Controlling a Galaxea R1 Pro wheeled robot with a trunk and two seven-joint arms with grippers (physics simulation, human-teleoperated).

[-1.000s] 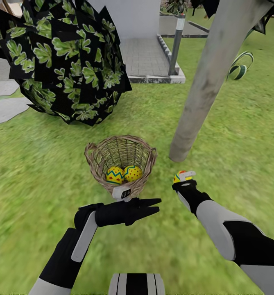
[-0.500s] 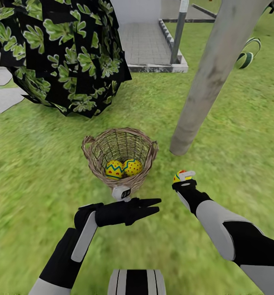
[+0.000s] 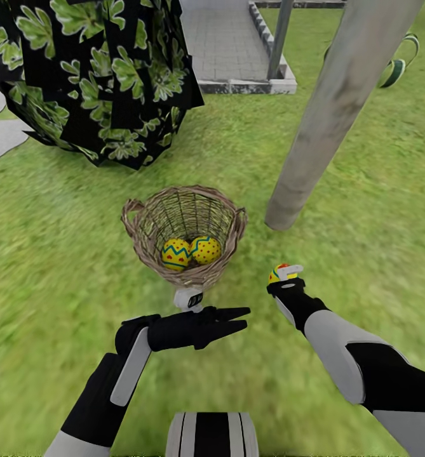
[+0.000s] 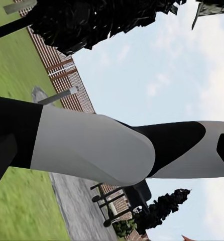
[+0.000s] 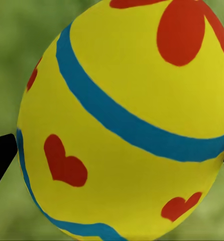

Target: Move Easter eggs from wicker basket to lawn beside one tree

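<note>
a: nearest in, the left gripper (image 3: 237, 319) hangs just in front of the wicker basket (image 3: 150, 223), turned sideways, its fingers parted a little and nothing between them.

b: and the right gripper (image 3: 282, 277)?

a: off to the basket's right, closed on an easter egg (image 5: 127, 120). up close in the right wrist view you see yellow shell, a blue band, red hearts, with dark fingers at either flank.

b: how does that egg handle, you reckon?

a: looks hard, smooth and rounded, so i'd judge it light but slippery. a pinch across the widest part, as it has now, is the safe hold; towards either end it would likely squirt out. set it down low, because a round thing may roll on grass.

b: the other two?

a: two eggs (image 3: 190, 251) lie side by side, touching, in the bottom of the basket. the basket looks light and open-weave, so a deep reach could tip it; come straight down from above.

b: and beyond?

a: the tree (image 3: 330, 120) rises just behind and right of the basket, its foot in the lawn (image 3: 60, 254). a leafy bush (image 3: 91, 70) stands behind and left, with paving (image 3: 228, 44) farthest back.
</note>
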